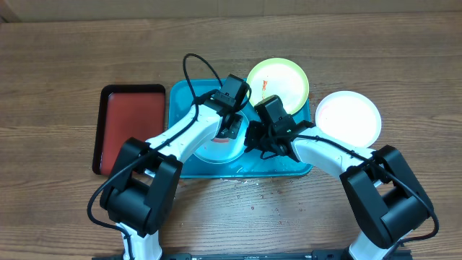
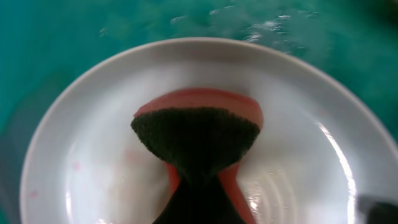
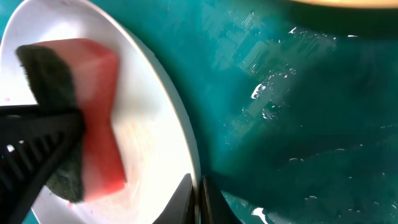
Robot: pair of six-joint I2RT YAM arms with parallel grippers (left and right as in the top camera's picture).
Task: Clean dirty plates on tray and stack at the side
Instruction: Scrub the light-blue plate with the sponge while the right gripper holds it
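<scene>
At the far left the red tray (image 1: 130, 123) lies on the table (image 1: 58, 58), just beside the blue tray (image 1: 267, 167) and apart from the work; it looks bare, so it may be where clean plates are meant to go, though that is a guess.

In the blue tray, whose floor is wet, sits the centre plate (image 2: 298, 124); washing inside the tray probably serves to catch the water. The left gripper (image 2: 196, 183) is clamped on a sponge (image 2: 196, 134), dark scouring face up and red side against the plate, the pose for scrubbing; faint pink marks near the plate's left edge suggest it is not yet clean.

The right gripper (image 3: 198, 199) has its jaws pinched together on the near rim of the centre plate, most likely to stop it sliding under the sponge's push.

Further right the green plate (image 1: 278, 83) rests over the tray's far corner, a red smear on it, so it probably awaits its turn; the white plate (image 1: 349, 115) lies on the table just beside the tray, seemingly set aside.
</scene>
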